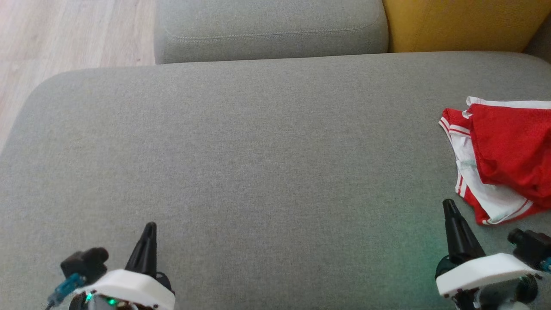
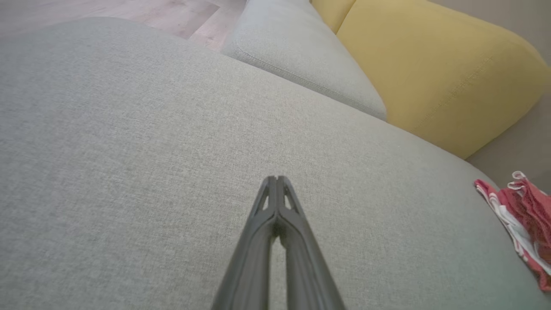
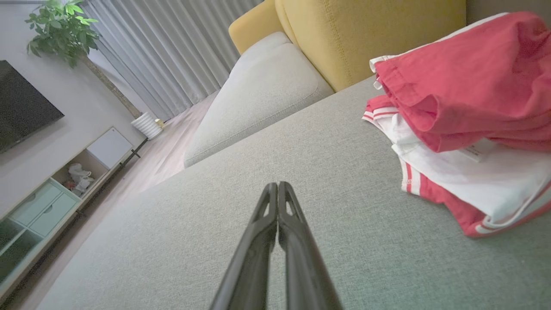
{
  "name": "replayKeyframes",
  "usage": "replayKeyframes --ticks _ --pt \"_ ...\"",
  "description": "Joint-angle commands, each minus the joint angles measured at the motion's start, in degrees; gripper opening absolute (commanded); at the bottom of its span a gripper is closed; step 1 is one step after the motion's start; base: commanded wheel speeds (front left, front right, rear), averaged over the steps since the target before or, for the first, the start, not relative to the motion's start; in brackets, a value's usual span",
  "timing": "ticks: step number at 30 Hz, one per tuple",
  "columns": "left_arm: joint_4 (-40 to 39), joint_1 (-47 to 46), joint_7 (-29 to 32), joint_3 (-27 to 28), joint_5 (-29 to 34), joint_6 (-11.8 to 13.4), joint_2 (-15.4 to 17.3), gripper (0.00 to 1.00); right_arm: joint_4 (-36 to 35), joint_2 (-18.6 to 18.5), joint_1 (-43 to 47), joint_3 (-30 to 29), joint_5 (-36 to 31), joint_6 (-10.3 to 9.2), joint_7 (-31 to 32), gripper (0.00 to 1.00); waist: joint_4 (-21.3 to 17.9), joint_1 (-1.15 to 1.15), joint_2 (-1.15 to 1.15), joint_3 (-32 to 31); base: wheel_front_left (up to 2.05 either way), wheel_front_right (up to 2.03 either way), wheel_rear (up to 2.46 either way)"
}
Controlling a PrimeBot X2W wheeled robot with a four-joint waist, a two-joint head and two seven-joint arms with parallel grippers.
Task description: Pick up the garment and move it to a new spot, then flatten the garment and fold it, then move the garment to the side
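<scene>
The garment (image 1: 503,155) lies folded at the cushion's (image 1: 258,150) right edge near the right gripper (image 1: 448,203), pinched together empty like the left gripper (image 1: 150,225).

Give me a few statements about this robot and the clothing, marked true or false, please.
1. The garment is red and white. True.
2. The right gripper holds the garment. False: it is shut, empty, and apart from the garment.
3. The garment lies on a grey seat. True.
4. The garment is spread out flat. False: it lies folded in layers.
5. The garment is nearer the right gripper than the left gripper. True.
</scene>
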Motion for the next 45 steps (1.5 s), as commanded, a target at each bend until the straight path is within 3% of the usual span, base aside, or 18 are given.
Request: replayKeyframes --ticks 1,45 --pt "-1.47 -3.03 0.23 1.79 -1.63 -0.55 0.23 0.0 -1.44 -1.11 -3.17 -0.01 1.88 0.14 -0.38 0.0 -0.02 0.0 0.0 -0.01 0.0 0.0 0.0" --pt "0.96 -7.22 6.04 8.61 -30.33 -4.96 -1.9 0.0 4.62 -1.72 -8.06 -1.55 32.05 0.29 0.36 0.0 -0.69 0.0 0.0 -0.49 0.0 0.0 0.0"
